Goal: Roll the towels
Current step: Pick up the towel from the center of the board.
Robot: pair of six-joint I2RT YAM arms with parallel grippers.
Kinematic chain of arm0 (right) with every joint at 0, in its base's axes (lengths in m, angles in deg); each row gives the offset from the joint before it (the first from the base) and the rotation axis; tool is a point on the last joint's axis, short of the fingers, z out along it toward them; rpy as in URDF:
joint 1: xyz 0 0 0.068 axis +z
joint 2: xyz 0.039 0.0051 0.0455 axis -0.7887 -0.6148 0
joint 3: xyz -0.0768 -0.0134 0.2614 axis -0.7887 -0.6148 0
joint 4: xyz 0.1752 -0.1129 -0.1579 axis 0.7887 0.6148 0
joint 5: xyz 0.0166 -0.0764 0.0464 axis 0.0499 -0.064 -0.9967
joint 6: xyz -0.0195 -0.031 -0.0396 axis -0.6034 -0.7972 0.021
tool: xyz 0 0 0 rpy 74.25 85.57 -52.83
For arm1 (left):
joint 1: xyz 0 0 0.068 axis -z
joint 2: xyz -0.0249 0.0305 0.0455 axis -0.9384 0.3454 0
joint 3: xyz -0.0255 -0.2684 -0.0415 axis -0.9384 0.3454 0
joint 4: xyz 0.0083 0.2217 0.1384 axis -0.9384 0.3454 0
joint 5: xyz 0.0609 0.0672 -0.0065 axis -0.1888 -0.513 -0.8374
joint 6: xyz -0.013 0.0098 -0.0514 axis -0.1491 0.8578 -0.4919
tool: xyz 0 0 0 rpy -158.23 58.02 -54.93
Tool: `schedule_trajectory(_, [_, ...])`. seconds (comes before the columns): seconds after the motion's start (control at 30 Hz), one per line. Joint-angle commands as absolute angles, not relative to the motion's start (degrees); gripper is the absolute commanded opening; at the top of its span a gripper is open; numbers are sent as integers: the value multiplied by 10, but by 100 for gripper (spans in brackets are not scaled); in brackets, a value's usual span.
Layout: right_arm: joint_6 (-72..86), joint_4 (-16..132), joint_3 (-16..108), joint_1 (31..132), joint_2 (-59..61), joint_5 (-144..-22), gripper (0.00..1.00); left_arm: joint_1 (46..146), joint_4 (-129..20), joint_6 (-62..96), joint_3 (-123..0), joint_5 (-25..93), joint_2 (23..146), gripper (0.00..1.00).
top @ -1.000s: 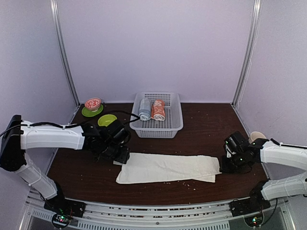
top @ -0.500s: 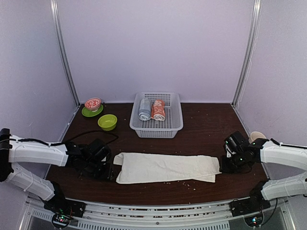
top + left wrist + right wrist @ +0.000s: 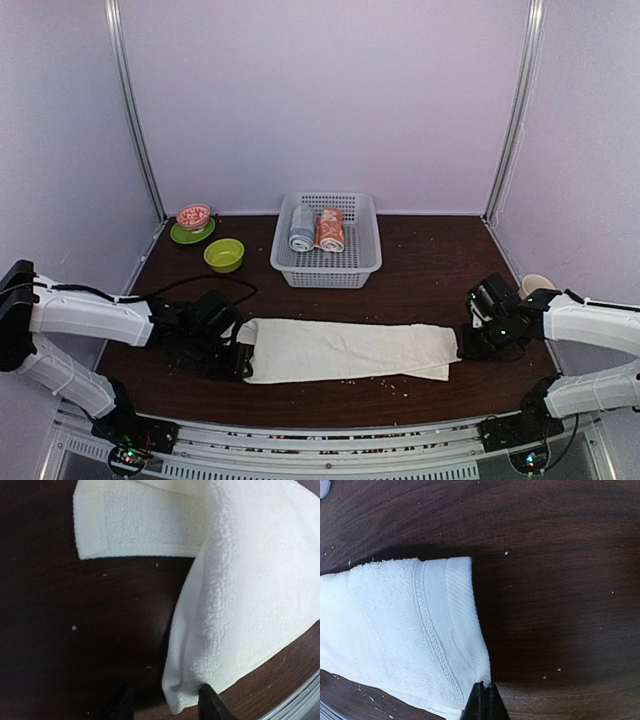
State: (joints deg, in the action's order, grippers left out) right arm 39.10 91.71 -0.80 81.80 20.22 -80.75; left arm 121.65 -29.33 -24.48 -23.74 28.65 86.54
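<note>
The cream-white towel [image 3: 350,350] lies folded into a long strip across the front of the table. My left gripper [image 3: 240,360] is low at its left end. In the left wrist view its jaws [image 3: 164,699] stand open around the towel's [image 3: 250,580] near corner, and the right finger touches the cloth. My right gripper [image 3: 463,345] is shut, with its tips [image 3: 485,686] against the right hem of the towel [image 3: 395,630]; I cannot tell whether cloth is pinched. The salmon-orange towel [image 3: 330,230] sits rolled in the basket.
A white basket [image 3: 345,270] at the back centre also holds a grey-blue rolled towel [image 3: 301,228]. A green bowl [image 3: 224,254] and a green plate with a red-patterned bowl [image 3: 193,217] stand back left. A pale cup [image 3: 536,284] sits at the right edge.
My left arm swung from the towel's back-left edge out to the left, then came in low to its front-left corner. The right arm has not moved.
</note>
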Motion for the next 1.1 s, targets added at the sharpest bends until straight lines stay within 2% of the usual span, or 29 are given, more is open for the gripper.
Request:
schedule_trajectory(0.0, [389, 908, -1, 815, 210, -806, 0, 1220, -310, -229, -254, 294, 898, 43])
schedule_trajectory(0.2, [389, 913, 0, 815, 218, -809, 0, 1226, -293, -214, -261, 297, 923, 26])
schedule_trajectory(0.33, [388, 918, 3, 815, 222, -808, 0, 1233, -285, -212, -254, 303, 923, 20])
schedule_trajectory(0.47, [389, 914, 4, 815, 222, -811, 0, 1237, -282, -209, -252, 306, 919, 0])
schedule_trajectory(0.6, [389, 917, 9, 815, 232, -817, 0, 1237, -282, -211, -255, 305, 902, 0])
schedule_trajectory(0.73, [389, 944, 18, 815, 261, -805, 21, 1237, -282, -213, -259, 296, 874, 0])
schedule_trajectory(0.83, [393, 966, 14, 815, 284, -794, 31, 1237, -282, -212, -264, 294, 862, 0])
schedule_trajectory(1.07, [426, 947, -20, 815, 285, -825, 37, 1237, -278, -216, -267, 278, 849, 0])
